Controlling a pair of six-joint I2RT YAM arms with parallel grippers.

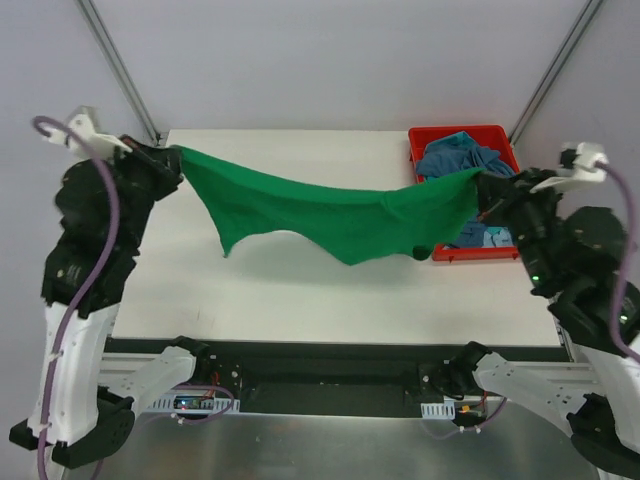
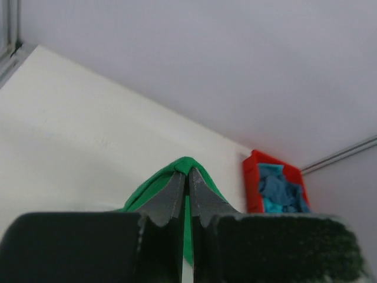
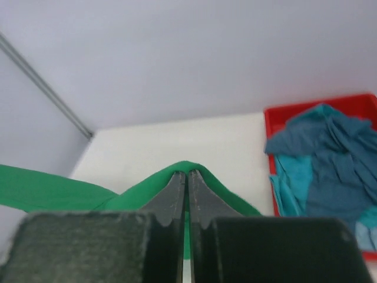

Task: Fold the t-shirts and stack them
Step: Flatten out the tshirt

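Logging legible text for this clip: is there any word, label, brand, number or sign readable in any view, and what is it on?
No readable text in any view.
Green t-shirt: plain, no print or tag showing.
Red bin: no label visible.
Blue clothes in the bin: no print visible.
Small white part by the right arm's base: any marking is too small to read.

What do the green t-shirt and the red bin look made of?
Green t-shirt: soft matte fabric, probably cotton knit; it sags and drapes between the left gripper and right gripper. Red bin: apparently rigid moulded plastic, smooth, with straight thin walls.
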